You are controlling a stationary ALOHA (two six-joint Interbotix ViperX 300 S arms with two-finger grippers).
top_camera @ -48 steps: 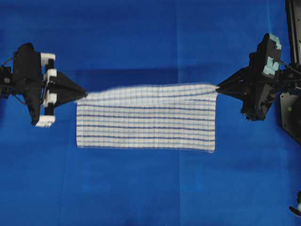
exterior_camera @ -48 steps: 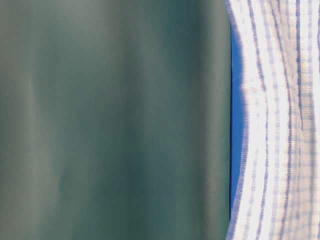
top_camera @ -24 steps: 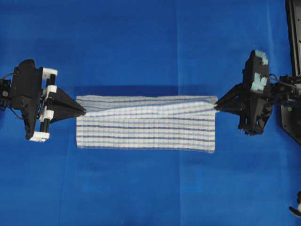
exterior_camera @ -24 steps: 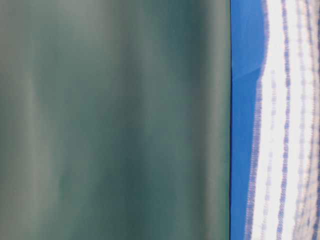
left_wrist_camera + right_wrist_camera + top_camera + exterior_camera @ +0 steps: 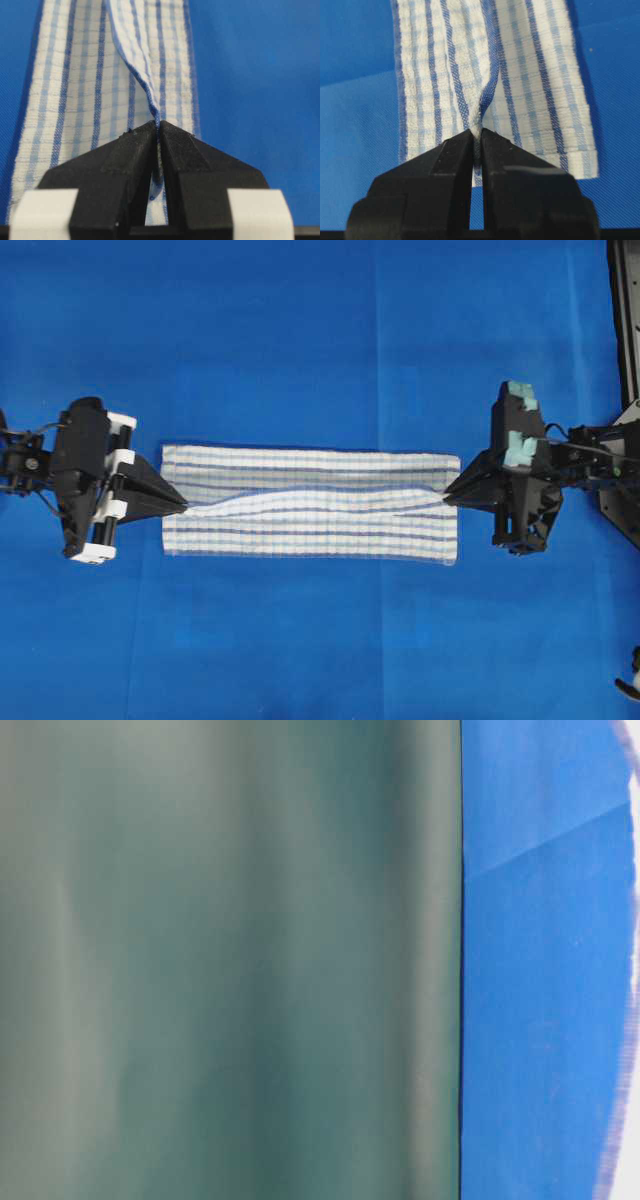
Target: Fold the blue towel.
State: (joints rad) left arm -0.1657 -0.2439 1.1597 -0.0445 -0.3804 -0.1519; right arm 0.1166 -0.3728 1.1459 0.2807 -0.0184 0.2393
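The blue towel, white with thin blue stripes, lies as a long band across the middle of the table. Its upper layer is pulled taut between both grippers and hangs over the lower layer. My left gripper is shut on the towel's left corner. At the right end, my right gripper is shut on the towel's right corner. In the table-level view only a blurred sliver of the towel shows at the right edge.
The solid-blue table covering spreads all around. Black arm hardware stands along the right edge. A blurred grey-green surface fills most of the table-level view.
Both grippers have carried the towel's held edge toward the near side, laying the upper layer over the lower one. The visible band has become narrower.
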